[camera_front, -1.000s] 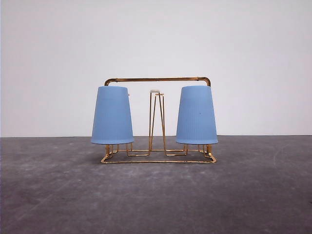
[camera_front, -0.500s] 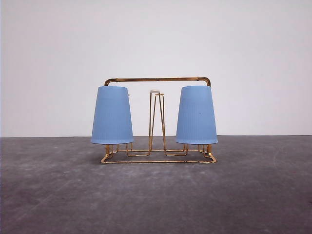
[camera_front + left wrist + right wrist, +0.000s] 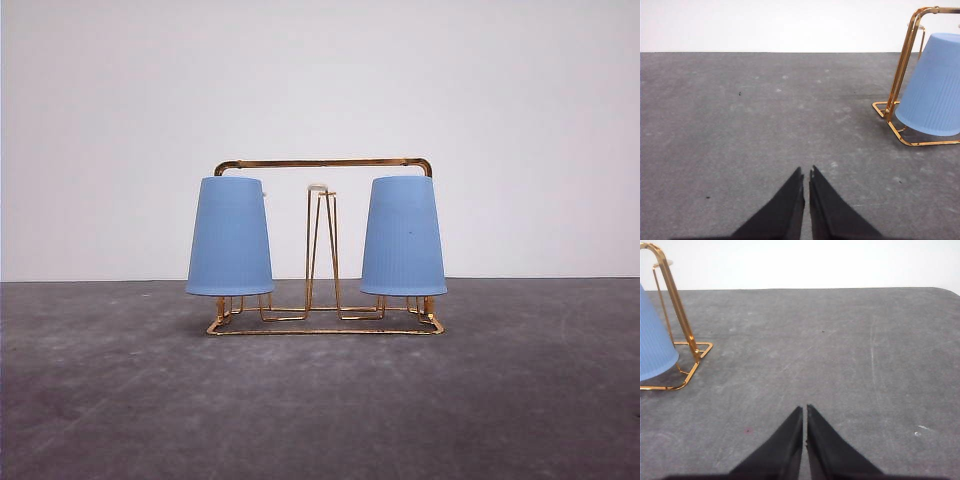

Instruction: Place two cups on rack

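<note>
Ahead of both sets of jaws and off to the inner side sits the rack (image 3: 323, 247), with nothing different from a second ago: same spot, same pose. Both cups hang upside down on its pegs, left cup (image 3: 230, 237) and right cup (image 3: 403, 237), middle peg bare between them. So the job looks done to me, and nothing has slipped. The left gripper (image 3: 806, 174) is pinched closed on nothing, well apart from the rack, and the right gripper (image 3: 804, 410) is the same, tips together and empty. Underneath is a dull grey table (image 3: 320, 400), scuffed and speckled, with a plain white wall (image 3: 320, 80) behind.
</note>
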Available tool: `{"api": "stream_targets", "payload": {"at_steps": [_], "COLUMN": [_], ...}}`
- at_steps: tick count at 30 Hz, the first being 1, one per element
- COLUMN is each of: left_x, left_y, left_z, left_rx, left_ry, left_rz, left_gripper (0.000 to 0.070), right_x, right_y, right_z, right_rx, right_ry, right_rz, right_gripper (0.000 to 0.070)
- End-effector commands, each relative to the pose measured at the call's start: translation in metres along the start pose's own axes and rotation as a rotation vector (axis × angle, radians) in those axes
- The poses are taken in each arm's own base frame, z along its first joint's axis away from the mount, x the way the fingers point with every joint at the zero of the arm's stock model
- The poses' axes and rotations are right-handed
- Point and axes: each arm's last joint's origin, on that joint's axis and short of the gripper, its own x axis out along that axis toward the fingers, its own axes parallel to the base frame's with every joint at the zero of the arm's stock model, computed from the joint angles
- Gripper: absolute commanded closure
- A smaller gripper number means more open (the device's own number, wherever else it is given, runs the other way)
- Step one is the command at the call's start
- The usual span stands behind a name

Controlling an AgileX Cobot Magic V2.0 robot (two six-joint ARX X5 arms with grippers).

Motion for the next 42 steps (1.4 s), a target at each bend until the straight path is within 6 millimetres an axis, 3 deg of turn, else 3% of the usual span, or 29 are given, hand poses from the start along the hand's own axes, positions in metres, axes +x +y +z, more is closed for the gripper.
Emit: {"api": "stream_targets", "payload": {"at_steps": [1, 42], "left_x": [0.0013, 0.0013], "left_y": [0.0002, 0.0001], "left_z": [-0.0037, -0.0037], "left_rx": [0.007, 0.007], "left_ry": [0.005, 0.005], "left_rz": [0.001, 0.001], "left_gripper": [0.07, 0.07], "right_x": [0.0004, 0.0004], "right_y": [0.0002, 0.0002], "right_z": [-0.0003, -0.0003], "right_rx": [0.004, 0.004], "right_ry": [-0.007, -0.007], "right_rz": [0.004, 0.004], "right_gripper": [0.0688, 0.0688]}}
